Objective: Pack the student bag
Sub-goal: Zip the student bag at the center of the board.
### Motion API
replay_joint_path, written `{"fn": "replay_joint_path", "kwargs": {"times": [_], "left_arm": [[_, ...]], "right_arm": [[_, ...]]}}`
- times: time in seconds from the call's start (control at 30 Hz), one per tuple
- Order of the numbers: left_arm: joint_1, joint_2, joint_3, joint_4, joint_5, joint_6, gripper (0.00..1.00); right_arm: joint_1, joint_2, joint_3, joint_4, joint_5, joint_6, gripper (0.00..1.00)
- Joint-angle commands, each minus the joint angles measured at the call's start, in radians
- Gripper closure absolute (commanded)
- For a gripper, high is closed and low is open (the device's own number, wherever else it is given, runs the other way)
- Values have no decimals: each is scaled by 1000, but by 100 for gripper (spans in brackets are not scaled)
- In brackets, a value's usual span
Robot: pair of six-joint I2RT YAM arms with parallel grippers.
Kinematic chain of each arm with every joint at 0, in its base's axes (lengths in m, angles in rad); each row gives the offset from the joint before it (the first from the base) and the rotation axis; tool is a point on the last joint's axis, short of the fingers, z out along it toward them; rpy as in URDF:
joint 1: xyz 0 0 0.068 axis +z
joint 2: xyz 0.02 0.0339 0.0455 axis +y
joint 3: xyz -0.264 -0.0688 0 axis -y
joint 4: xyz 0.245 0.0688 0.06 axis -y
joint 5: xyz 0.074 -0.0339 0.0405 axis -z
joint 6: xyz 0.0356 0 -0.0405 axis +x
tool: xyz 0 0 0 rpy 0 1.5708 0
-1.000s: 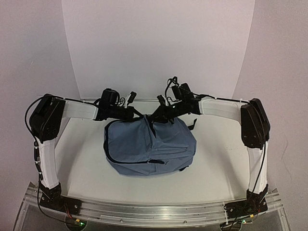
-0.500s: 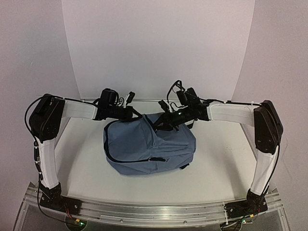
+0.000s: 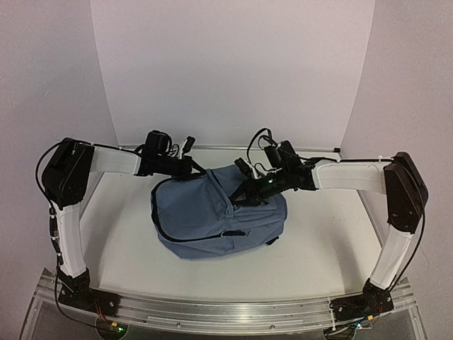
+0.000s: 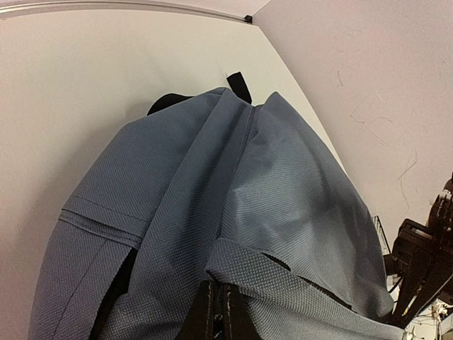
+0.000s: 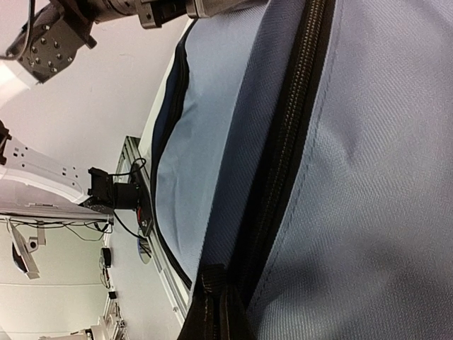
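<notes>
The student bag [image 3: 212,212], slate-blue fabric with dark zippers, lies in the middle of the white table. My left gripper [image 3: 194,170] is at the bag's far left top, shut on a blue fabric loop [image 4: 283,273] of the bag. In the left wrist view its fingers [image 4: 221,301] pinch that loop's end. My right gripper [image 3: 242,198] is on top of the bag, shut on the black zipper pull [image 5: 214,280] of the dark main zipper [image 5: 287,156]. The bag's inside is hidden.
A black strap end [image 4: 239,86] pokes out at the bag's near right side. The white backdrop [image 3: 233,71] curves up behind the table. An aluminium rail [image 3: 226,312] with both arm bases runs along the near edge.
My right gripper has slid along the zipper line toward the near side of the bag, with the right arm folding back. The left gripper has stayed in place.
</notes>
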Motion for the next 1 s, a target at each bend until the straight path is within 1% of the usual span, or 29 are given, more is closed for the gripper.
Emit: {"fn": "replay_joint_path", "kwargs": {"times": [0.0, 0.13, 0.23, 0.33, 0.4, 0.47, 0.5, 0.53, 0.57, 0.6, 0.67, 0.73, 0.77, 0.8, 0.87, 0.97], "left_arm": [[114, -10, 9, 50, -166, -30, 100], [126, -12, 9, 48, -162, -31, 100], [131, -14, 7, 43, -150, -27, 100], [131, -23, -6, 56, -99, -20, 100], [129, -28, -9, 58, -55, -17, 100], [129, -39, -11, 47, -31, -11, 100], [128, -49, -14, 41, -30, -6, 99], [126, -61, -16, 32, -29, 2, 95], [125, -72, -17, 21, -28, 12, 88], [123, -86, -16, 8, -34, 22, 81], [120, -111, -14, -23, -56, 43, 66], [117, -141, -12, -56, -83, 66, 54], [114, -156, -11, -74, -100, 79, 47], [110, -169, -10, -88, -132, 89, 42], [104, -194, -10, -113, -168, 102, 38], [99, -213, -18, -122, -159, 87, 38]], "right_arm": [[31, -62, -66, -110, -81, -79, 100], [42, -50, -87, -114, -66, -107, 100], [43, -32, -71, -136, -53, -122, 100], [41, -25, -45, -166, -1, -137, 99], [34, -29, -19, -201, 43, -159, 92], [21, -45, 6, -231, 75, -177, 81], [12, -58, 18, -240, 87, -183, 73], [3, -73, 26, -247, 99, -191, 67], [-5, -88, 36, -255, 110, -198, 61], [-11, -103, 49, -266, 124, -208, 56], [-20, -133, 67, -282, 155, -229, 48], [-19, -153, 79, -291, 174, -253, 42], [-19, -155, 87, -292, 174, -255, 40], [-19, -152, 98, -293, 172, -255, 40], [-18, -138, 128, -294, 162, -251, 40], [-3, -106, 174, -294, 155, -242, 41]]}}
